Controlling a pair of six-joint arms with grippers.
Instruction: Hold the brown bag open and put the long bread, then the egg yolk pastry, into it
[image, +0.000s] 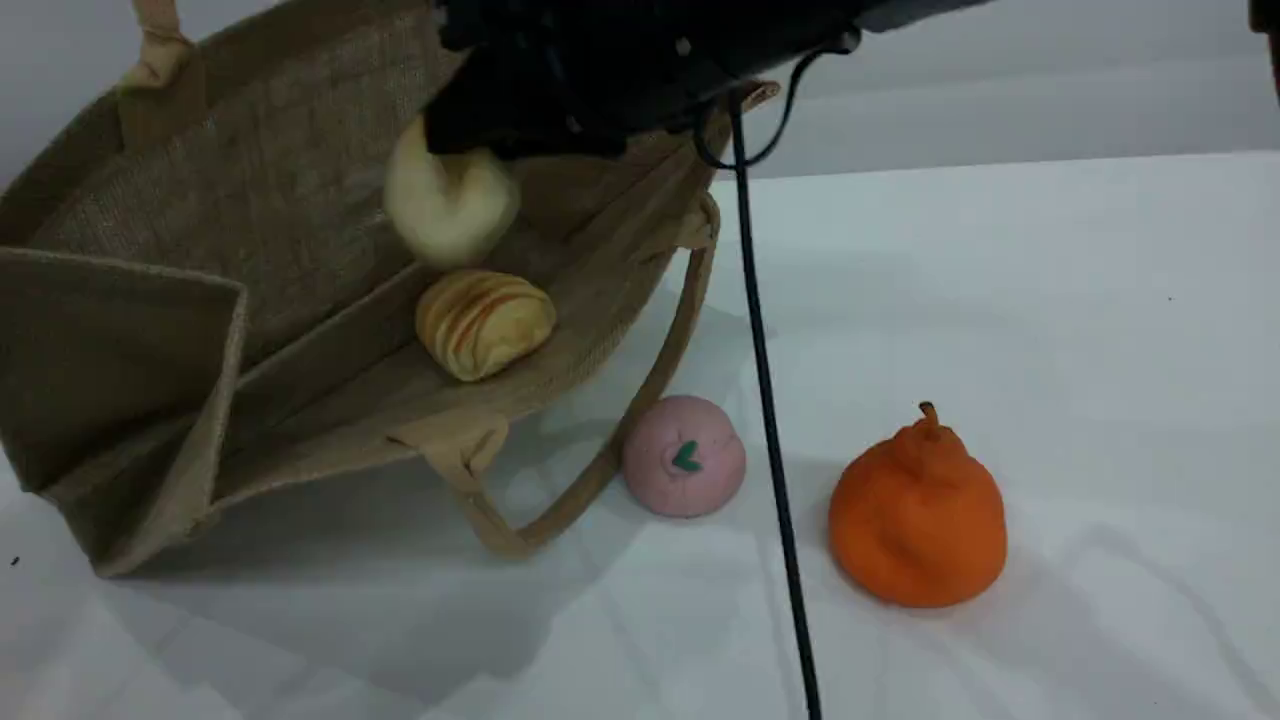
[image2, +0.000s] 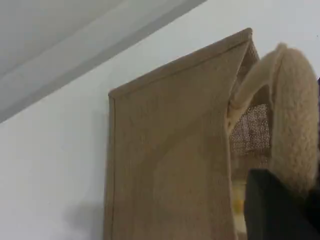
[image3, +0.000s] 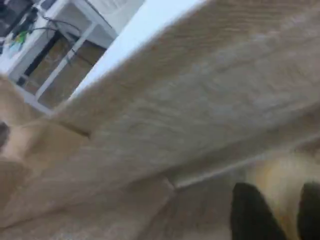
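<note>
The brown bag (image: 250, 200) lies on its side with its mouth held wide, facing the scene camera. Its upper handle (image: 160, 50) rises out of the scene view. In the left wrist view that handle (image2: 295, 125) loops over my left gripper (image2: 280, 200), which is shut on it. The long bread (image: 485, 322) rests inside the bag on its lower wall. Just above it my right gripper (image: 470, 150) reaches into the mouth, shut on the egg yolk pastry (image: 450, 205). In the right wrist view the pastry (image3: 277, 182) shows pale between the dark fingertips (image3: 250, 215), against the bag's woven wall (image3: 200, 100).
The bag's lower handle (image: 600, 460) lies on the white table. Beside it sits a pink ball with a green mark (image: 684, 456), and further right an orange pear-shaped fruit (image: 918, 510). A black cable (image: 765, 400) hangs down between them.
</note>
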